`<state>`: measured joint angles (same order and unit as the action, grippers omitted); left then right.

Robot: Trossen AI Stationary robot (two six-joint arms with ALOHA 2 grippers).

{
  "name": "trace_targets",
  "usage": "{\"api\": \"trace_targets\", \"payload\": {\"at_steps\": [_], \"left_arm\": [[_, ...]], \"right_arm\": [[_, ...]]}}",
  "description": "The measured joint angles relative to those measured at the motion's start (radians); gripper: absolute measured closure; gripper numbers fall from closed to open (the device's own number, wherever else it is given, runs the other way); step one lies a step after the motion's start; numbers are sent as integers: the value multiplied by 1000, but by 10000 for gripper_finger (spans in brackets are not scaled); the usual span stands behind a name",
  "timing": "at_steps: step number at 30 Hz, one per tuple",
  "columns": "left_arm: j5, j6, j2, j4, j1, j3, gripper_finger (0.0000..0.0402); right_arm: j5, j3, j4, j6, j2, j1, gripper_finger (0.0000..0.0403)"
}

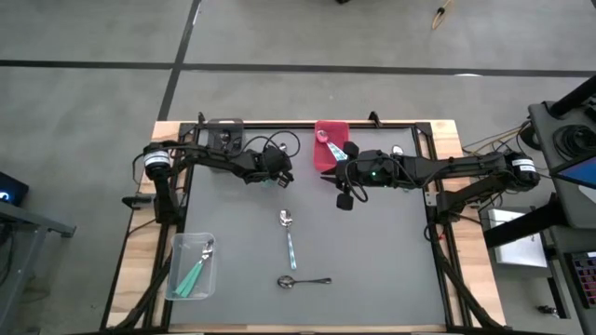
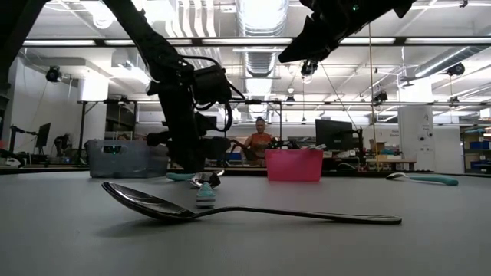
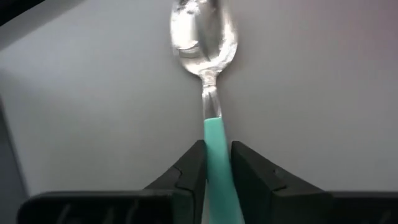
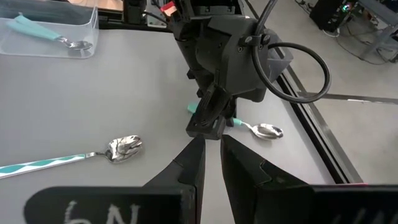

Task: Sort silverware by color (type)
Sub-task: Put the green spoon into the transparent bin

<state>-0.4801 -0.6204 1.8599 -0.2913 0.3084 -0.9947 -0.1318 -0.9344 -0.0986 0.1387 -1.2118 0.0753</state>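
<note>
One light, stiff teal-handled steel spoon (image 3: 211, 124) is pinched at its handle by the left gripper (image 3: 216, 163); slippage is judged possible.

In the left wrist view, the far end of the teal spoon handle (image 3: 217, 168) goes out of the picture at the edge, between the dark fingers (image 3: 189, 171). In the high view, the spoons in the clear bin (image 1: 177, 244) overlap and cannot be counted. The contents of the grey bin (image 1: 226, 124) are partly hidden by the left arm.
</note>
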Motion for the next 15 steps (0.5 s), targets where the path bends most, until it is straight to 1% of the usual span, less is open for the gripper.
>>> {"api": "trace_targets", "payload": {"at_steps": [6, 15], "left_arm": [[0, -3, 0, 4, -1, 0, 369], [2, 3, -7, 3, -22, 0, 372]], "right_arm": [[0, 0, 0, 0, 0, 0, 360], [0, 0, -2, 0, 0, 0, 360]]}}
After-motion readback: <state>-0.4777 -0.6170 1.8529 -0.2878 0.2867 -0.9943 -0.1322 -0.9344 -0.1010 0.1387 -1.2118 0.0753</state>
